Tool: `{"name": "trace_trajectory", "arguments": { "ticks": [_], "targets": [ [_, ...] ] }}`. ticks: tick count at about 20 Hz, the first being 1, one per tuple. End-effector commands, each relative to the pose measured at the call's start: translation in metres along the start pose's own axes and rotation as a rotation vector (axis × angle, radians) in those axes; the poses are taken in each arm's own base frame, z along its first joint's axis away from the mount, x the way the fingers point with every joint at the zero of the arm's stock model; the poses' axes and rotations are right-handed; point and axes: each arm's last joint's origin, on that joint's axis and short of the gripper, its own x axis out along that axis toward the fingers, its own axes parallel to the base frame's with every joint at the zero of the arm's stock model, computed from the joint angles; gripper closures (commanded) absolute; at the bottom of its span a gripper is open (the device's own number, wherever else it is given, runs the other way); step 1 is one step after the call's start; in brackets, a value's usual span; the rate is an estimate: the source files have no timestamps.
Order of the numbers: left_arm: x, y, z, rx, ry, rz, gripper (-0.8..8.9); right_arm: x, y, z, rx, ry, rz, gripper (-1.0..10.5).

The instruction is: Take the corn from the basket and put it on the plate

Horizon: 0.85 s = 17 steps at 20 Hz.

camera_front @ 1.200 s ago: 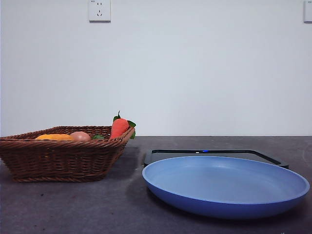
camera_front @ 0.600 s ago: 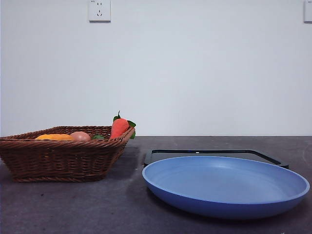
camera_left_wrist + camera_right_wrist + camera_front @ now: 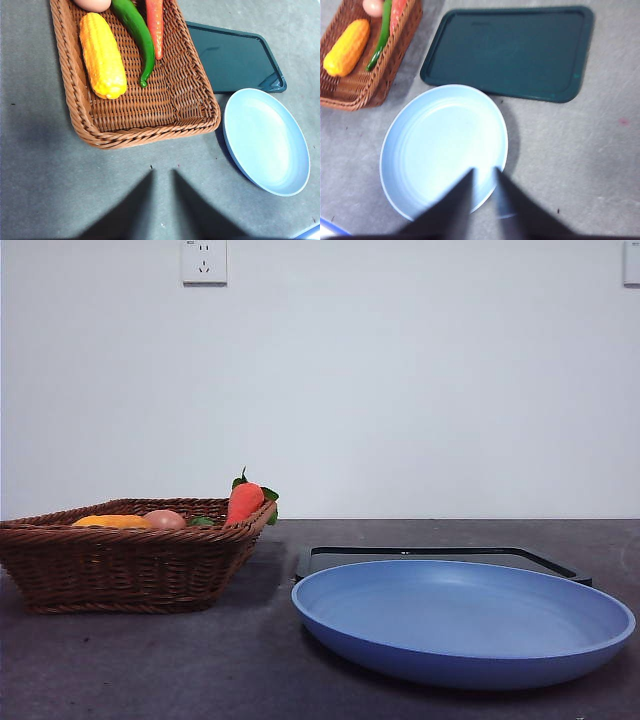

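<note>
The yellow-orange corn [image 3: 102, 55] lies along one side of the brown wicker basket [image 3: 150, 135]. In the front view only the corn's top [image 3: 112, 522] shows above the basket's [image 3: 120, 570] rim. The blue plate [image 3: 460, 625] sits empty to the right of the basket. My left gripper [image 3: 162, 172] hovers shut above bare table just outside the basket's short end, holding nothing. High over the plate's [image 3: 442, 150] edge my right gripper [image 3: 484, 171] is shut and empty, with the corn [image 3: 346, 47] far off. Neither arm shows in the front view.
In the basket beside the corn lie a green pepper [image 3: 135, 30], a red-orange carrot [image 3: 155, 25] and a tan egg-like ball [image 3: 165, 519]. A flat black tray [image 3: 510, 50] sits behind the plate. A white wall stands behind the table.
</note>
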Motion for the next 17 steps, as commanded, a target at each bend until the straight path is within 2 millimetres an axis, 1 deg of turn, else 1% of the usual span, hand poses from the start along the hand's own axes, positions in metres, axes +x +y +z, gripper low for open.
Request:
{"name": "trace_trajectory", "arguments": {
  "ticks": [1, 2, 5, 8, 10, 13, 17],
  "targets": [
    [-0.002, -0.002, 0.005, 0.028, -0.02, -0.007, 4.75, 0.003, 0.0, 0.005, -0.013, 0.012, 0.007, 6.8],
    [-0.002, -0.002, 0.005, 0.028, -0.02, -0.007, 4.33, 0.006, -0.001, 0.006, -0.005, 0.025, 0.009, 6.7],
    [-0.002, -0.002, 0.005, 0.029, -0.021, -0.007, 4.32, 0.016, -0.005, 0.009, 0.01, 0.068, 0.014, 6.7],
    [-0.002, -0.002, 0.006, 0.03, -0.028, -0.008, 4.35, 0.034, -0.008, 0.014, 0.013, 0.116, 0.032, 6.7],
    [-0.003, -0.002, 0.007, 0.032, -0.038, -0.009, 4.36, 0.05, -0.01, 0.018, 0.008, 0.155, 0.05, 6.7],
    [-0.003, -0.002, 0.007, 0.032, -0.038, -0.009, 4.36, 0.082, -0.016, 0.022, 0.007, 0.23, 0.067, 6.7],
    [-0.003, -0.002, 0.007, 0.031, -0.036, -0.009, 4.36, 0.122, -0.026, 0.02, 0.017, 0.32, 0.052, 6.7]
  ]
}}
